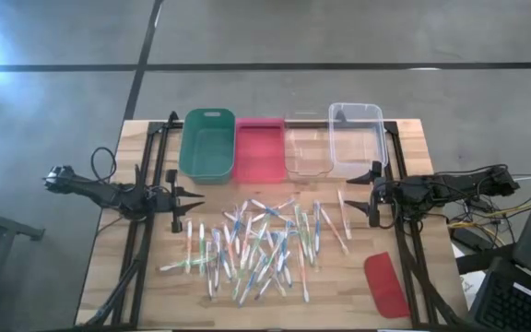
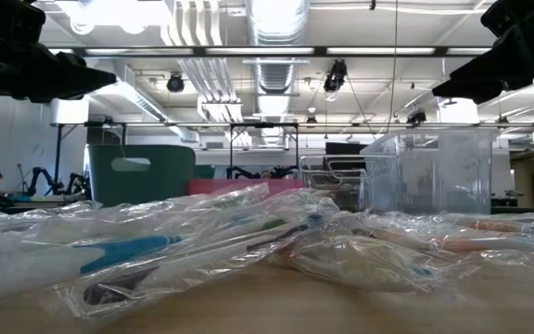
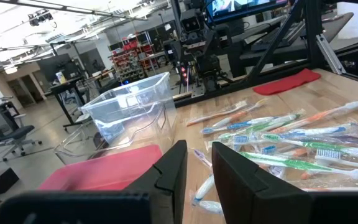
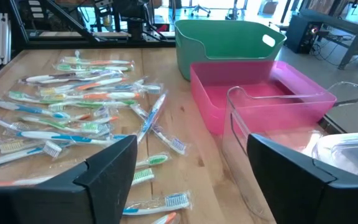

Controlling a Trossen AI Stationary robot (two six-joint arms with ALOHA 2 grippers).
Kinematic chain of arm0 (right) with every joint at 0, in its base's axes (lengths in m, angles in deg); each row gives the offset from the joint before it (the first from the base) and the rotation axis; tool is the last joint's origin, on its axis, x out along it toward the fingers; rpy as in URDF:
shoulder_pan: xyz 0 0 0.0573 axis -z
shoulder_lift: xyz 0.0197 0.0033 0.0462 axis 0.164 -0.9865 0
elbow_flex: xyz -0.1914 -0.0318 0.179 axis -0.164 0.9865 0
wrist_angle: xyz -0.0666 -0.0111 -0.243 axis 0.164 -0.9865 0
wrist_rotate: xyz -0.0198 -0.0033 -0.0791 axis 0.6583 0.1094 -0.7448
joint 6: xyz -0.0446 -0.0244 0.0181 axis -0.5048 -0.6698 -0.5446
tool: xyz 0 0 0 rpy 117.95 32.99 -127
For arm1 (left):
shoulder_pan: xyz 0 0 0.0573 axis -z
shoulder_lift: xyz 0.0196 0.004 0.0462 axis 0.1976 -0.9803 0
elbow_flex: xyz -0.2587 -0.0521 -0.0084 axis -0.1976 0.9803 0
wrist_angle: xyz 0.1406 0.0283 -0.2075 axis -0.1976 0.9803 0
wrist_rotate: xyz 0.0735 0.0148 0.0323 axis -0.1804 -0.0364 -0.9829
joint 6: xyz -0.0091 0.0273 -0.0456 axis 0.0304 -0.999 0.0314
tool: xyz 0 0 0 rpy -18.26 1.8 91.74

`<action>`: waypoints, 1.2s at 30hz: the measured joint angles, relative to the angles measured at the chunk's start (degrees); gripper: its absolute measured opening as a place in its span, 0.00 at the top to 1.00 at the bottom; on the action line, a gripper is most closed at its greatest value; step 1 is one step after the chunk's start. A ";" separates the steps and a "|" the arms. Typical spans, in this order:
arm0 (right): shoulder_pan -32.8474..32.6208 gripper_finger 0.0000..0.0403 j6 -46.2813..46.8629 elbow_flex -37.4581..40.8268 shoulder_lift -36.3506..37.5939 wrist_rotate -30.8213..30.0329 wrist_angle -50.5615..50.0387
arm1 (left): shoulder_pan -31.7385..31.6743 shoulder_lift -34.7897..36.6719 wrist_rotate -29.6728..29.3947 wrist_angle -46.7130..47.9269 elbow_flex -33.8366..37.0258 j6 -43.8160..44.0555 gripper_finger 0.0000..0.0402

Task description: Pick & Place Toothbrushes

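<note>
Several toothbrushes in clear wrappers lie scattered flat on the wooden table's middle; they also show in the left wrist view and the right wrist view. My left gripper hovers at the pile's left side, level, with a narrow gap between its fingers and nothing in it. My right gripper hovers at the pile's right side, wide open and empty, tilted slightly down. Both stand above the table, clear of the toothbrushes.
Along the far edge stand a green bin, a pink bin, a low clear bin and a taller clear bin. A flat red cloth lies at the near right. Dark frame rails run down both table sides.
</note>
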 joint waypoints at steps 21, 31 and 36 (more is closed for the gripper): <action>0.01 0.41 -15.22 0.00 -0.44 0.00 20.89 | 0.00 0.00 0.02 0.02 0.01 0.00 0.80; 0.01 0.36 -14.94 0.01 -1.11 0.04 31.85 | 0.00 0.00 0.00 0.02 0.01 -0.01 0.80; -0.16 0.32 -6.98 0.02 -1.13 0.64 33.62 | 0.00 0.01 0.02 0.02 0.00 0.01 0.80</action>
